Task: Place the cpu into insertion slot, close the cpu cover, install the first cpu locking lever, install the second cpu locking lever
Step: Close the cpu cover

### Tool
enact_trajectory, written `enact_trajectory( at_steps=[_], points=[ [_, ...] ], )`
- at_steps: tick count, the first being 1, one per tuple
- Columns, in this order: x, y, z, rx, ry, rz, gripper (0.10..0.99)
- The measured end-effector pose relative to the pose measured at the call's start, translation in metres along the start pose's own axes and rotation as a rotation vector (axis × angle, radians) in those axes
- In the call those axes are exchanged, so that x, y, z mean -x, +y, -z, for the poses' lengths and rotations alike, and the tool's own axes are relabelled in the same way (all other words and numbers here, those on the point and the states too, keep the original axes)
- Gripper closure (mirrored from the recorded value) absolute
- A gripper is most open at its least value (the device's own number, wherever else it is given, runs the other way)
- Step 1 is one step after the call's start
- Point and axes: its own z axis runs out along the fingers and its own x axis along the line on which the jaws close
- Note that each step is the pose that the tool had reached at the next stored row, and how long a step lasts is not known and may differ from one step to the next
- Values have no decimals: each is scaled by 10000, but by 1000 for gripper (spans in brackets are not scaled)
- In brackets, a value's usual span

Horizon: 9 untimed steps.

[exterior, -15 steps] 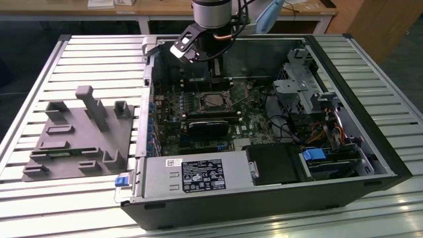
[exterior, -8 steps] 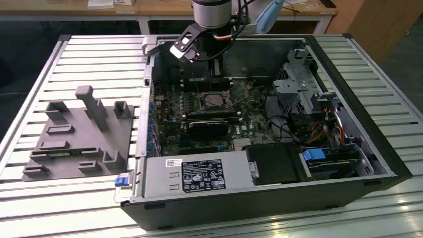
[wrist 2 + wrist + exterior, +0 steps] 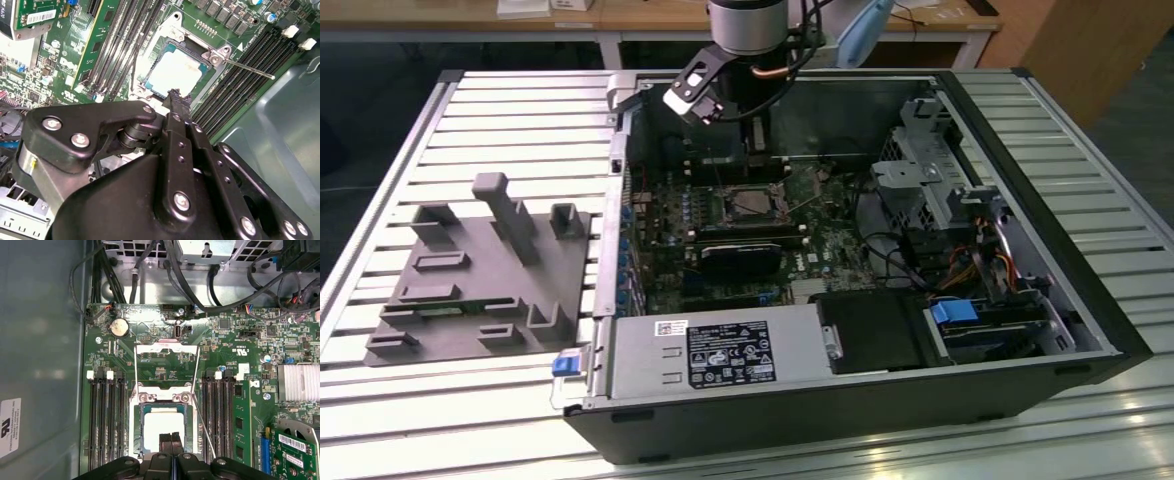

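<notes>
1. The black two-finger gripper (image 3: 171, 438) has its fingers pressed together with nothing held between them. In both wrist views its tips (image 3: 175, 95) hang just over one edge of the chip. In the exterior view the gripper (image 3: 754, 148) reaches down into the open black computer case (image 3: 1101, 300).
2. Directly under those tips is the cpu (image 3: 160, 422), a small flat square chip with a silvery-grey metal top. It lies level inside the insertion slot (image 3: 134, 432), the square socket with a silver metal rim. The placing step looks done.
3. The cpu cover (image 3: 167, 345), a thin silver metal frame with a big square cut-out, is swung up and open, and green circuit board (image 3: 235, 340) shows through its opening.
4. The cpu cover lies across the cpu from the gripper tips, on the slot's side nearer the round silver coin battery (image 3: 119, 327). Its hinge edge runs crosswise to the long black memory slots (image 3: 105, 420). I judge the way from gripper to cpu cover runs over the chip, parallel to those slots.
5. One thin silver wire locking lever (image 3: 205, 432) slants loose between the insertion slot and the memory slots, and it looks unlatched.
6. The case rests on the slatted metal worktop (image 3: 494, 110), toward the exterior view's right edge. A grey moulded fixture block (image 3: 480, 270) sits toward the left edge.
</notes>
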Motion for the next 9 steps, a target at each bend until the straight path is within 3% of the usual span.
enact_trajectory(
  at_steps=[4,9],
  points=[
    [-1,100,-10,0,0,1,984],
    [-4,279,-28,0,0,-1,984]
  ],
)
